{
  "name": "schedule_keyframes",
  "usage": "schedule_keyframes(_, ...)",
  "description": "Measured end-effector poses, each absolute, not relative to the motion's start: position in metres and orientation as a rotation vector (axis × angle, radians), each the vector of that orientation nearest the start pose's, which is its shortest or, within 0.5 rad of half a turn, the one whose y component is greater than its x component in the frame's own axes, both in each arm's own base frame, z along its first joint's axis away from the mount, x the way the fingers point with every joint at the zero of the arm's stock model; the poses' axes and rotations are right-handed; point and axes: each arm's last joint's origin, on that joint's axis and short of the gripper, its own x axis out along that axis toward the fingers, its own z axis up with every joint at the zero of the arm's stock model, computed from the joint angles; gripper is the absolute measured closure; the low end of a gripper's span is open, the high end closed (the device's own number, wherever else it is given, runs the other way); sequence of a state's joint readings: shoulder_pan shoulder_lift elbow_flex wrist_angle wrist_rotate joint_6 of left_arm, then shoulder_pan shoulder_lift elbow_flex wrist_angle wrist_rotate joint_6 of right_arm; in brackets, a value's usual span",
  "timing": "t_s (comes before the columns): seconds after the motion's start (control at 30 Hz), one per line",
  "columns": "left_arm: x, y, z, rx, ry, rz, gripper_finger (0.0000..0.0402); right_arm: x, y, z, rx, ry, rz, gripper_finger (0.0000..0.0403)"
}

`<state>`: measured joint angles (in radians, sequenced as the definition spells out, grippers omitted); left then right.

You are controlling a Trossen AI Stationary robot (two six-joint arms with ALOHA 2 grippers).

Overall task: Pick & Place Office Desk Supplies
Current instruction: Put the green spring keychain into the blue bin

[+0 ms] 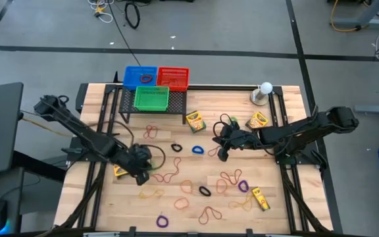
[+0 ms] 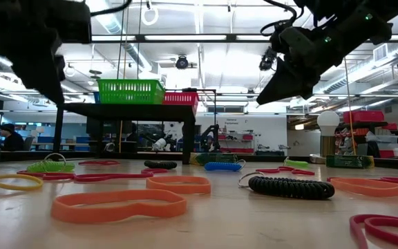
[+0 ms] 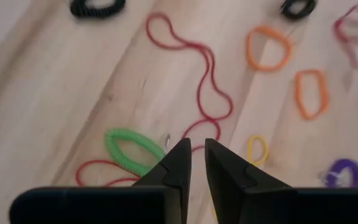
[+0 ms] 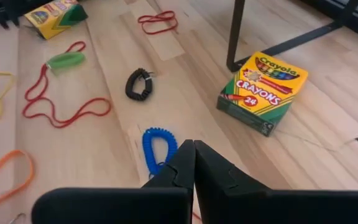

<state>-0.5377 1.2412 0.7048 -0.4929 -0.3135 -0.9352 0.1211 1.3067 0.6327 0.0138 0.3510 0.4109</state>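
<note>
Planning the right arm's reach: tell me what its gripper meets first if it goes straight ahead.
Probably the blue coiled loop, lying on the table just beyond the shut right gripper. The black coil lies farther off; depth is uncertain.

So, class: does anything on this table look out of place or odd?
Yes. The green basket on the small rack looks empty and the blue one holds a red band, while rubber bands and crayon boxes lie scattered across the wooden table. One crayon box lies askew near the right edge. Nothing looks damaged.
</note>
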Motion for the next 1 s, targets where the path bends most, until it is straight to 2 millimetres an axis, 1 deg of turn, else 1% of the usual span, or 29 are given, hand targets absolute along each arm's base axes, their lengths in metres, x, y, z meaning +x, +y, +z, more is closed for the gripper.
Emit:
schedule_keyframes(0.17,0.21,-0.114,0.182,-0.465,0.981,0.315,0.0325,0.254,0.021,0.194,0.236,0.591,-0.336,0.0394)
schedule_keyframes(0.3,0.216,-0.114,0.171,-0.441,1.02,0.353,0.0303,0.254,0.021,0.194,0.228,0.592,-0.334,0.0394)
schedule_keyframes(0.47,0.217,-0.115,0.155,-0.397,1.102,0.395,0.0274,0.255,0.021,0.194,0.221,0.59,-0.332,0.0394)
schedule_keyframes(0.6,0.22,-0.117,0.143,-0.372,1.131,0.414,0.0262,0.255,0.021,0.195,0.217,0.582,-0.347,0.0394)
schedule_keyframes(0.73,0.226,-0.12,0.133,-0.35,1.125,0.405,0.0262,0.255,0.02,0.196,0.217,0.566,-0.357,0.0394)
schedule_keyframes(0.83,0.227,-0.12,0.13,-0.339,1.119,0.409,0.0267,0.256,0.02,0.197,0.22,0.556,-0.356,0.0394)
schedule_keyframes(0.9,0.227,-0.12,0.13,-0.314,1.105,0.413,0.0277,0.256,0.02,0.197,0.219,0.556,-0.356,0.0394)
schedule_keyframes(1.0,0.228,-0.117,0.133,-0.275,1.083,0.411,0.0309,0.256,0.02,0.197,0.219,0.556,-0.356,0.0394)
